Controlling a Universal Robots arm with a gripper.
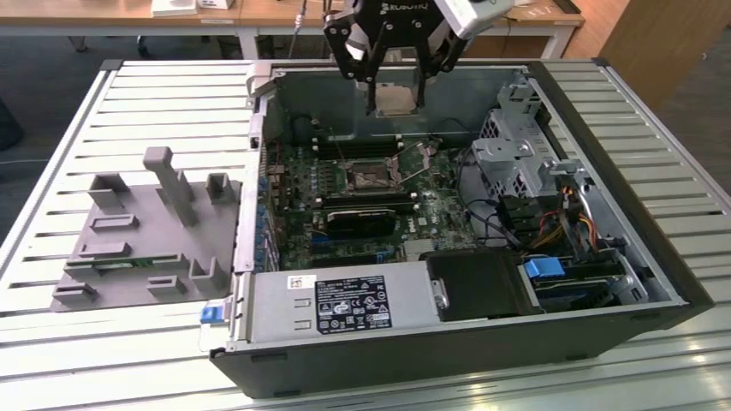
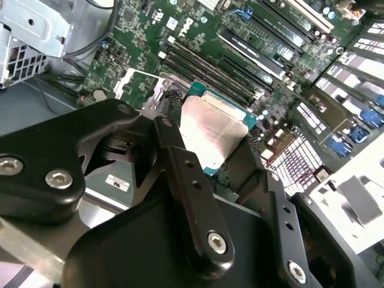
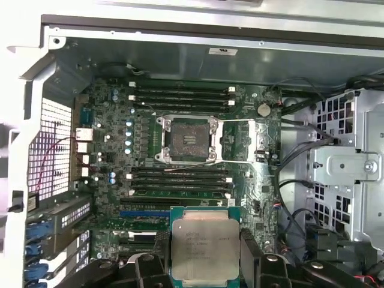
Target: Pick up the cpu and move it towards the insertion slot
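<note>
Silvery cpu (image 3: 205, 247) clamped between the black jaws, its edges partly hidden, above the open insertion slot (image 3: 186, 139).

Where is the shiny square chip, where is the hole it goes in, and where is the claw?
cpu (image 3: 204, 248), first wrist view, middle of its metal top.
insertion slot (image 3: 186, 139), first wrist view, dark centre.
end effector (image 1: 395, 101), exterior view, between its fingertips, holding the cpu.

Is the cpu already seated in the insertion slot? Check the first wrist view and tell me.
No: in the first wrist view the cpu sits clamped in the gripper, apart from the insertion slot, whose dark centre is bare.
</note>
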